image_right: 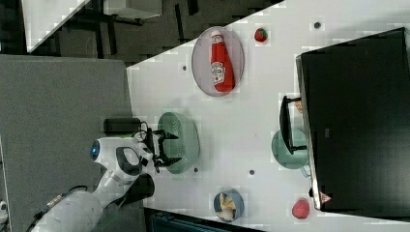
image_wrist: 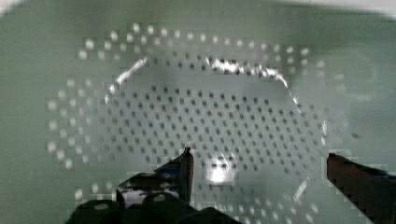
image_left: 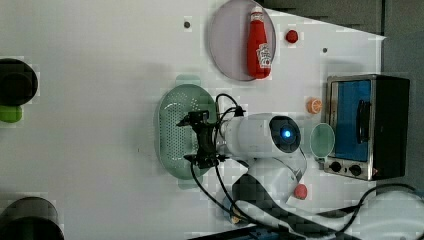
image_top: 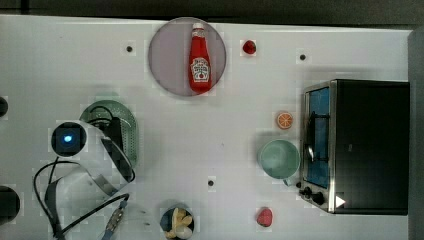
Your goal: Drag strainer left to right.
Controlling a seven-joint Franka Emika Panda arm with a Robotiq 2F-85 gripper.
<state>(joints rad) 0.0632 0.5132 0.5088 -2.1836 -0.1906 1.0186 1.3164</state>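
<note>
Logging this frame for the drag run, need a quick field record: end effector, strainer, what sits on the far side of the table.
end effector: open, over the strainer's basin, holding nothing
strainer: pale green oval, perforated, on the white table at the top view's left
contact: cannot tell whether the fingers touch the basin
cup: round, green, no holes, beside the toaster oven
ketchup bottle: lying on the grey plate
orange slice: between plate and oven
drag: not yet done

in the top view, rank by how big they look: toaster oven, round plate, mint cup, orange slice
1. toaster oven
2. round plate
3. mint cup
4. orange slice
The oven stands taller, so nearer the camera, yet its lead looks clear.
</note>
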